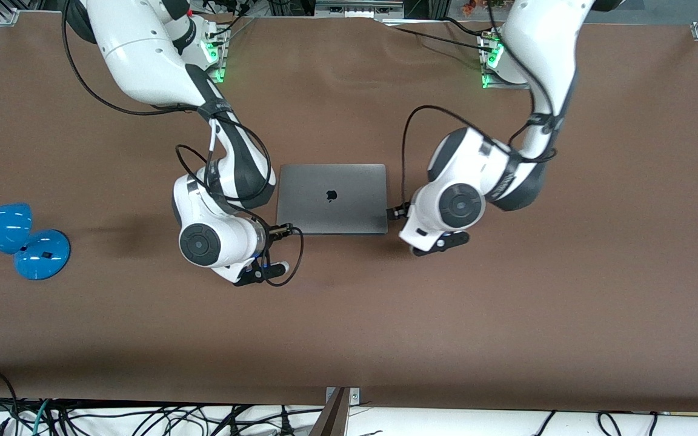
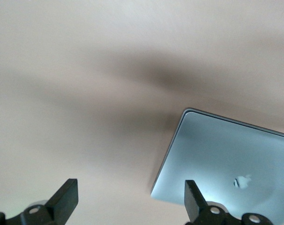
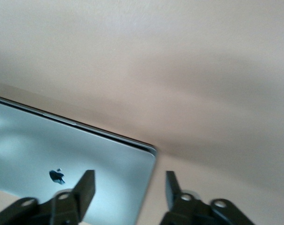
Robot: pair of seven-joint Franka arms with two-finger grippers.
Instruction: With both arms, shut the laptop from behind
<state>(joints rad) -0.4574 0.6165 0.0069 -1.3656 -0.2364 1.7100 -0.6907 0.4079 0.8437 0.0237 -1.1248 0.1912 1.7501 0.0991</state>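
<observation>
While the laptop (image 1: 332,198) is lying shut mid-surface (image 1: 349,327), the left gripper (image 2: 130,199) and right gripper (image 3: 130,190) are hovering over its near corners, jaws released; closing looks done, so both arms are likely needing only to lift clear.

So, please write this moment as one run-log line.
laptop: lid shut, flat | left gripper: open, at laptop corner | right gripper: open, at laptop corner

Both white jointed arms reached inward; black left gripper (image 2: 130,199) and black right gripper (image 3: 130,190) hung low, fingers apparently spread.
</observation>
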